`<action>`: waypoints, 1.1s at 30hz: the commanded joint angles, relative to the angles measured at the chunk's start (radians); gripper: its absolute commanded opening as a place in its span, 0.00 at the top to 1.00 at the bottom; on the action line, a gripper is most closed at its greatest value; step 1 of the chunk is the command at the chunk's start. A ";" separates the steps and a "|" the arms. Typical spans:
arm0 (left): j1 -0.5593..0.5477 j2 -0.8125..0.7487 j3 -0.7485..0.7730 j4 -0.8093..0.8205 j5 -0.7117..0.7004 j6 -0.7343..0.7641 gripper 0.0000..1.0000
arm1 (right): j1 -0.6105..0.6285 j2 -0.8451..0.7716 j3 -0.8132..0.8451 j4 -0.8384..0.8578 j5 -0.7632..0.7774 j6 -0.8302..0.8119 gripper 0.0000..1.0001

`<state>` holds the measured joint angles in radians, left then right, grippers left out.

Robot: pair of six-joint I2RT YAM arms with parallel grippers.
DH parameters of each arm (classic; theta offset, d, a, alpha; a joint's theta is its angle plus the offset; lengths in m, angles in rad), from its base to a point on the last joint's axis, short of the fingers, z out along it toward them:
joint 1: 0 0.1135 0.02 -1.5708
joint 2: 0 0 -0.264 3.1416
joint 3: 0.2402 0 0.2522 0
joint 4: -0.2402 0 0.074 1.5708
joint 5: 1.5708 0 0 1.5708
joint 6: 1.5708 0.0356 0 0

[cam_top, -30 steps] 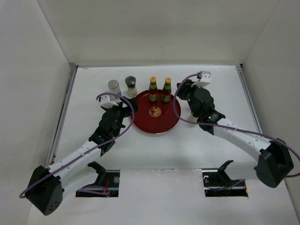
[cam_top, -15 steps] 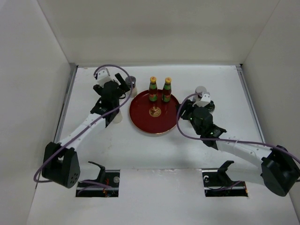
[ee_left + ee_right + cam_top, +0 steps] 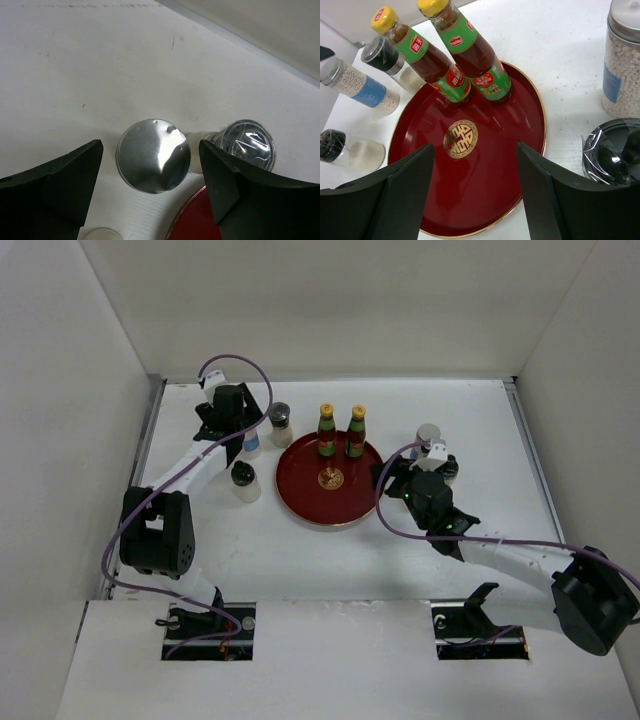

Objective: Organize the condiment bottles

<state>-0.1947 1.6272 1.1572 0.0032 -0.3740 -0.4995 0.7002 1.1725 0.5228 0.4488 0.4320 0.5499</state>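
left gripper (image 3: 150,197) hangs with fingers apart on either side of a silver-lidded jar (image 3: 153,162), not gripping it. a dark-lidded jar (image 3: 248,145) stands just beside one finger and could be knocked over as the fingers descend or close. right gripper (image 3: 475,210), fingers apart and empty, hovers over the red tray (image 3: 495,150). a black-lidded jar (image 3: 615,155) just beside it could topple on a sideways swing. two sauce bottles (image 3: 465,47) stand at the tray's far side.
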 commanded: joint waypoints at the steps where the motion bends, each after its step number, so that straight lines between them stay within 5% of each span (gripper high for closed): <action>1: -0.004 0.003 0.033 -0.003 0.023 0.021 0.24 | 0.005 -0.010 0.011 0.074 -0.007 0.001 0.27; 12: -0.007 -0.052 -0.013 0.049 -0.040 0.013 0.64 | 0.005 0.003 0.013 0.067 -0.007 -0.001 0.27; 33: -0.220 -0.369 -0.036 0.115 -0.140 0.104 0.68 | -0.002 0.000 0.008 0.068 0.002 -0.004 0.27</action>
<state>-0.3569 1.2953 1.0676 0.0284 -0.5163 -0.4225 0.6998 1.1828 0.5228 0.4576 0.4313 0.5461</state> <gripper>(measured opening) 0.589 0.731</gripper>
